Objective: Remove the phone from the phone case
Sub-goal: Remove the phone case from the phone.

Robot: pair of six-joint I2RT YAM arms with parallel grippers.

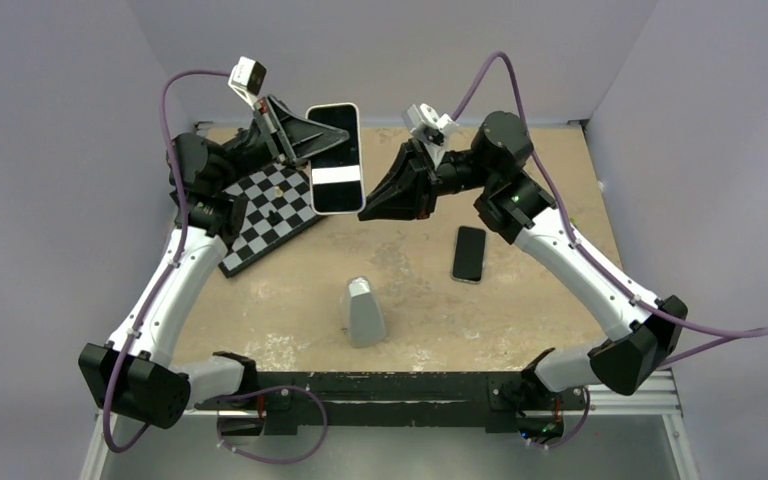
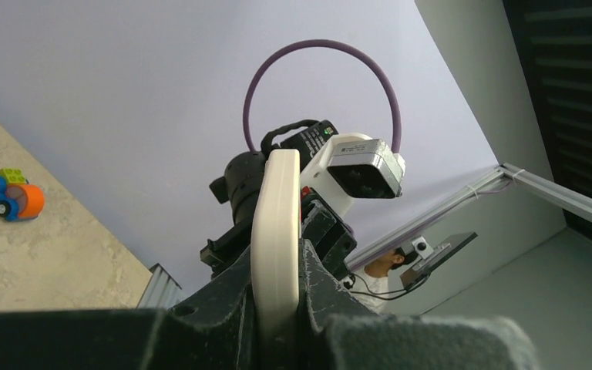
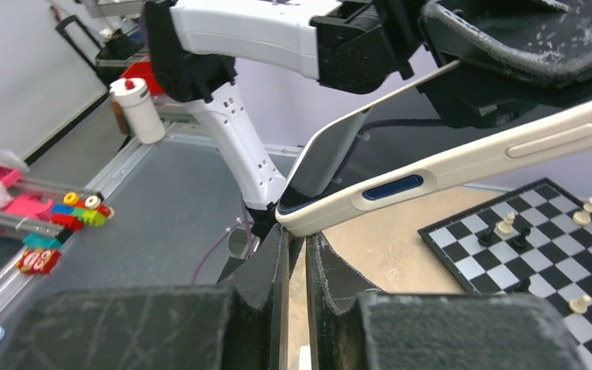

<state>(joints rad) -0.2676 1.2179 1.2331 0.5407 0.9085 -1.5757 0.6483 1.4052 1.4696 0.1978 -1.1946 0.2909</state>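
My left gripper [image 1: 308, 138] is shut on the phone case [image 1: 358, 150] and holds it raised over the table's back, with the phone [image 1: 335, 160] inside, screen towards the top camera. In the left wrist view the whitish case rim [image 2: 276, 231] stands edge-on between the jaws of the left gripper [image 2: 277, 308]. My right gripper [image 1: 365, 215] is empty, its jaws nearly closed with a thin gap. Its tips touch the lower corner of the case. The right wrist view shows the right gripper [image 3: 297, 235] just under the case [image 3: 462, 158] and the phone's glass [image 3: 327, 158].
A chessboard [image 1: 270, 215] with pieces lies at the back left under the left arm. Another black phone [image 1: 469, 253] lies flat right of centre. A grey tapered block [image 1: 363, 311] stands near the middle front. A toy car [image 2: 15, 196] sits on the table.
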